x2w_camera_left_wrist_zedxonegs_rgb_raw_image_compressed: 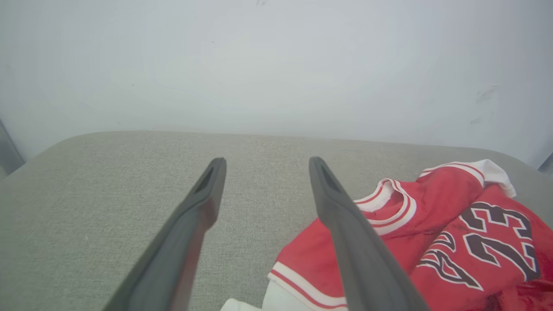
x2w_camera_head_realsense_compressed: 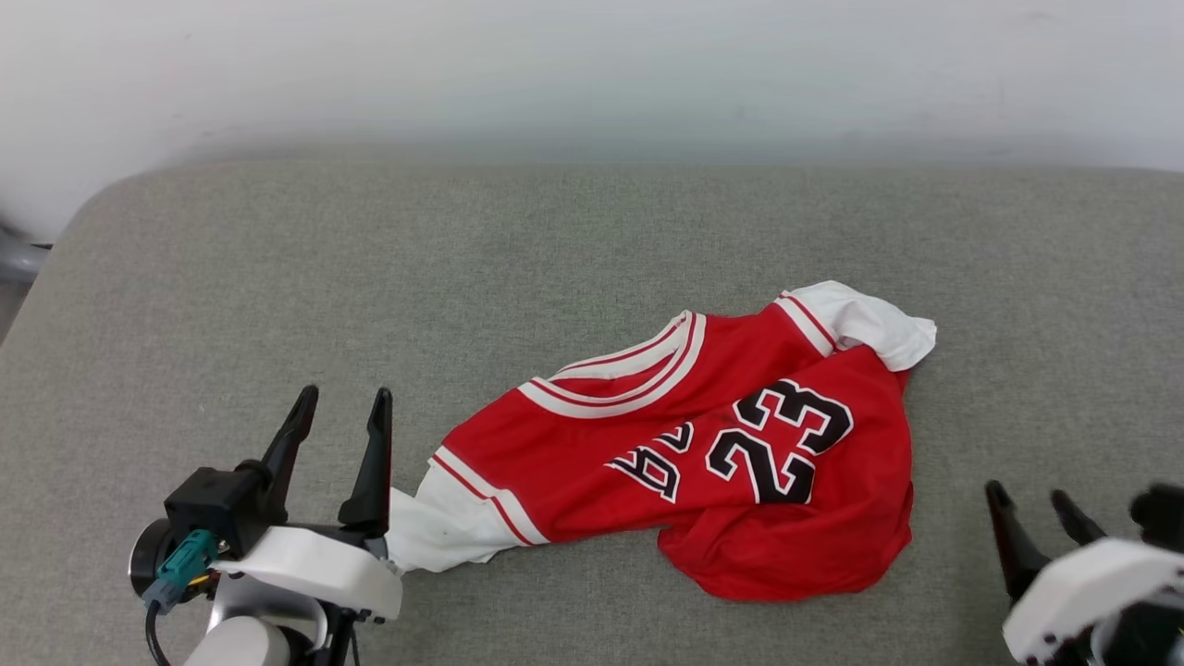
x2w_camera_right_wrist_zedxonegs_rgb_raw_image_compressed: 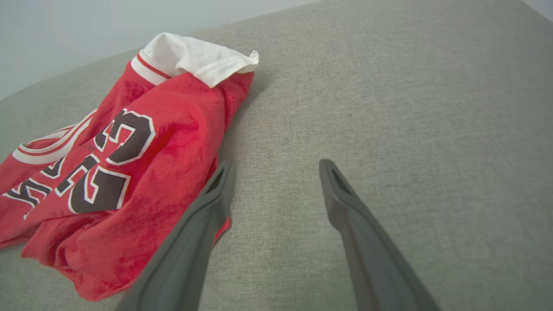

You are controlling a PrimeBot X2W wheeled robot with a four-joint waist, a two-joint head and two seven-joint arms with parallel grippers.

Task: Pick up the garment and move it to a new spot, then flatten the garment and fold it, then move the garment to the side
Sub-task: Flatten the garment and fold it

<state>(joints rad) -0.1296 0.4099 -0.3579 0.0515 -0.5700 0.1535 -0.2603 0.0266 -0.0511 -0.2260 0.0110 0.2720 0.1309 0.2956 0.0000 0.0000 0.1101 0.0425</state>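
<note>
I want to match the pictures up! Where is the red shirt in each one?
Head view: the garment lies crumpled right of centre.
Left wrist view: lower right corner.
Right wrist view: left half.
Shared landmark: its black number 23.

- Near sleeve: the white cuff of the garment [x2w_camera_head_realsense_compressed: 703, 444] is slipping out of sight behind the left gripper [x2w_camera_head_realsense_compressed: 344, 395] housing, just below its inner finger.
- Second print: beside the 23, lettering is folding into a crease; unreadable.
- Right gripper [x2w_camera_head_realsense_compressed: 1027, 493]: the head view's bottom and right edges are cropping its body.
- Hem: in the right wrist view, that gripper's own left finger [x2w_camera_right_wrist_zedxonegs_rgb_raw_image_compressed: 190, 250] is covering one corner.
</note>
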